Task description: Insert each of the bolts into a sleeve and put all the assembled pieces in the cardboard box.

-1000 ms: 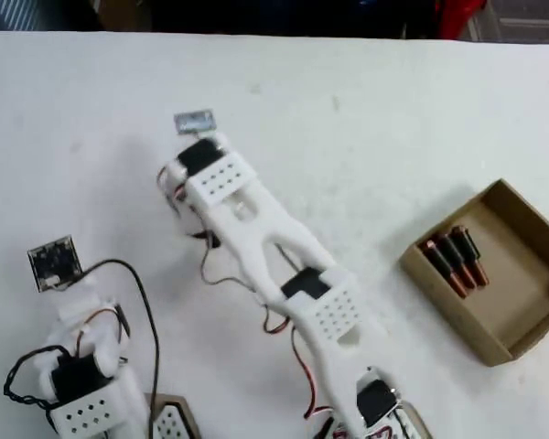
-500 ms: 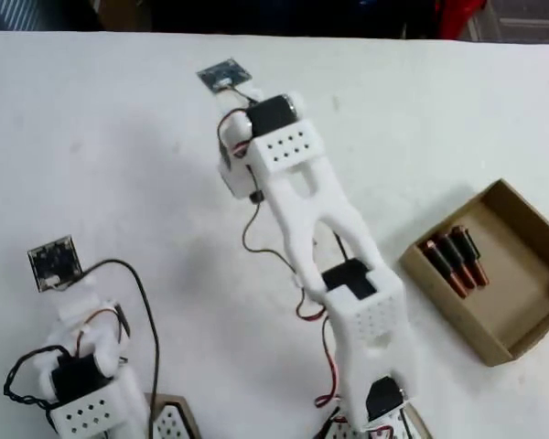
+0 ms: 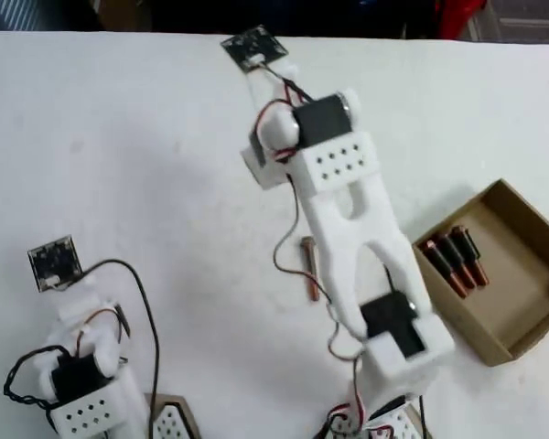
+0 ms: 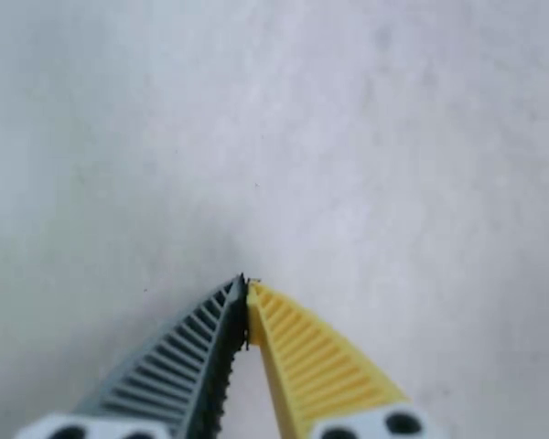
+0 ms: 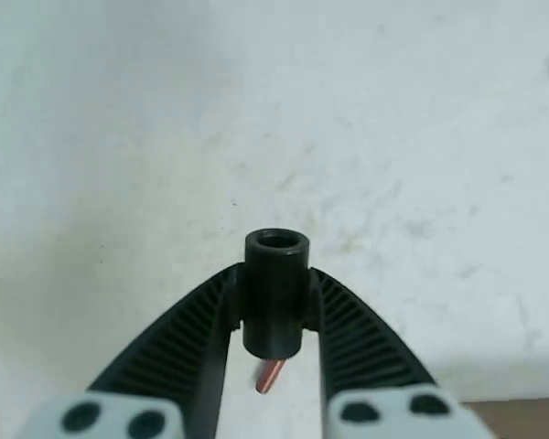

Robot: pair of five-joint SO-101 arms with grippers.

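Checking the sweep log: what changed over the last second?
The right arm swung away from the left arm, toward the cardboard box and the far edge, uncovering a copper bolt lying on the table. Its claw grips a black sleeve. Left arm, box and its three pieces stayed put.
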